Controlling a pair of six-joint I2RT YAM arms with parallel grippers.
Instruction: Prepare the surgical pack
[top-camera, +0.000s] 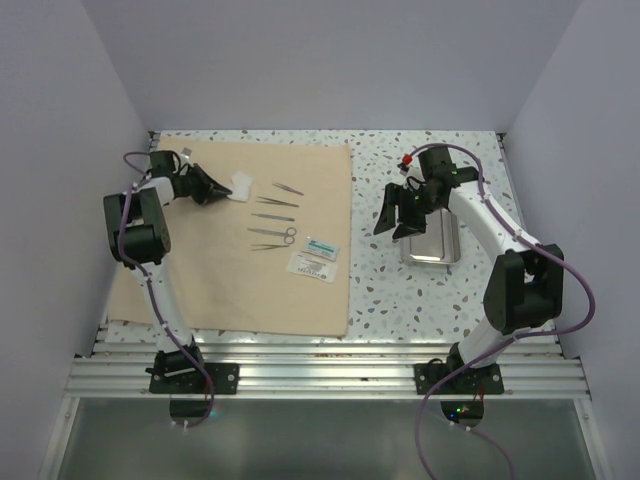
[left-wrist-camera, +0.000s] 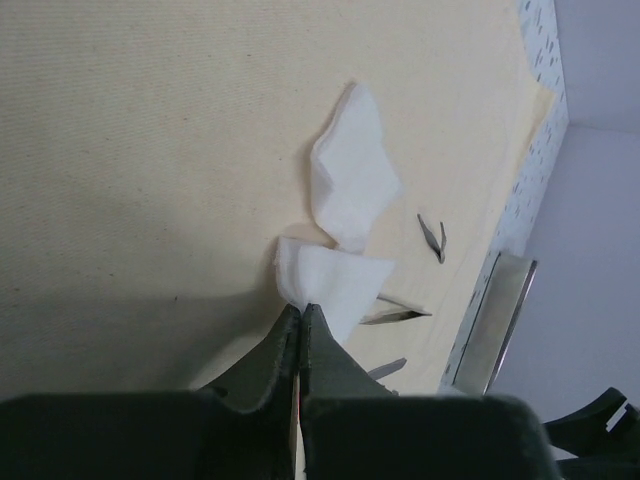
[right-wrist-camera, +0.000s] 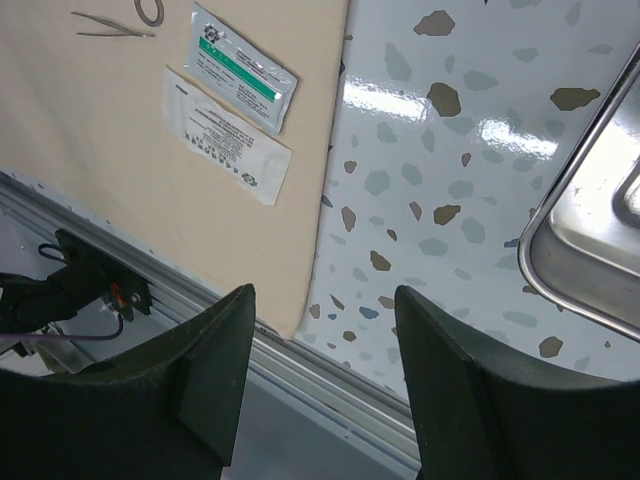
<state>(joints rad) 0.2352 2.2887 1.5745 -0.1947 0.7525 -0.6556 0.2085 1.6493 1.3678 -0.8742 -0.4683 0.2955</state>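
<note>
Tool on left (left-wrist-camera: 301, 310) low, tight on gauze (left-wrist-camera: 338, 280).

Instruments (top-camera: 272, 215), gauze pads (top-camera: 240, 185), packets (top-camera: 314, 256) on cloth (top-camera: 200, 275) at left; tray (top-camera: 440, 246) on table (top-camera: 400, 295) right of cloth.

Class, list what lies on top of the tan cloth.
White gauze pads, one pinched by the left gripper, thin steel instruments and two printed packets. The left arm covers part of the tan cloth; anything there is unseen.
</note>
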